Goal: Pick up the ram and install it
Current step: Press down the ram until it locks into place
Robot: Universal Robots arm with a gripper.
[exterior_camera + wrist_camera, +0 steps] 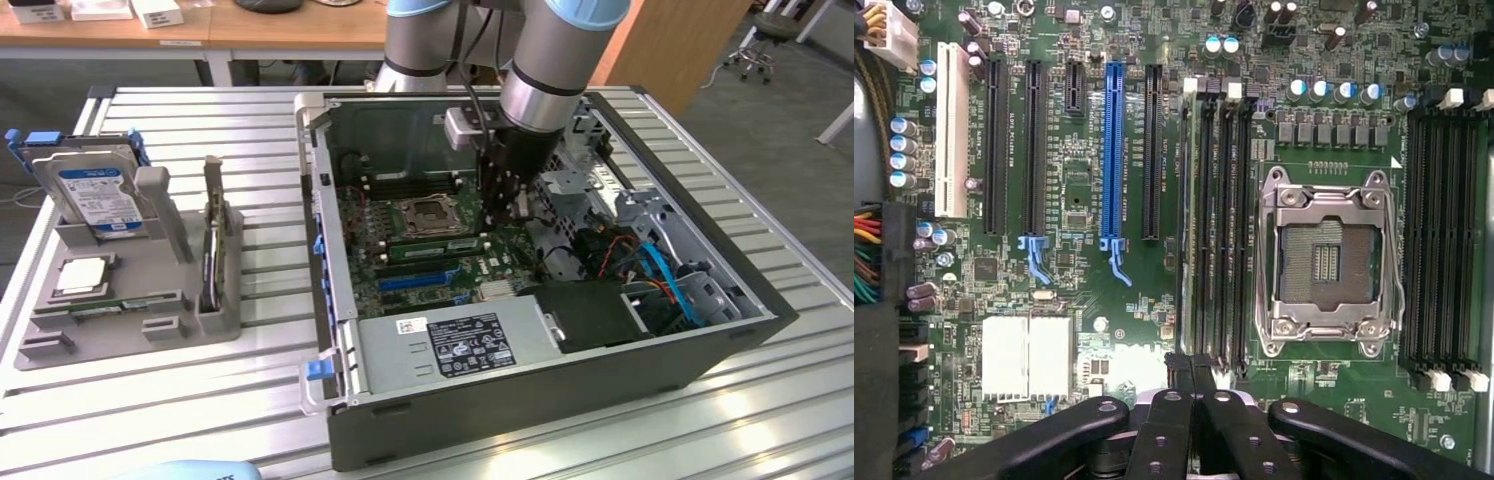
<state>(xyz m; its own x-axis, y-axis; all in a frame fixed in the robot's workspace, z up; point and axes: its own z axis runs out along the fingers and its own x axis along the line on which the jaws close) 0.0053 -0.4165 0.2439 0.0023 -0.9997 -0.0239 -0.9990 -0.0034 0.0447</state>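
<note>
My gripper hangs inside the open computer case, low over the motherboard. Its black fingertips are pressed together with nothing visible between them. They sit over one end of the bank of memory slots beside the empty processor socket. A thin ram, seen edge-on, stands in the slot of that bank farthest from the socket. I cannot tell whether the fingertips touch it. A second green ram stick lies in the grey holder at the exterior view's left.
The grey holder also carries a blue-labelled hard drive and a square silver processor chip. Inside the case, a power supply lies at the front middle, and a drive cage and blue cables crowd the exterior view's right. Another memory slot bank flanks the socket's other side.
</note>
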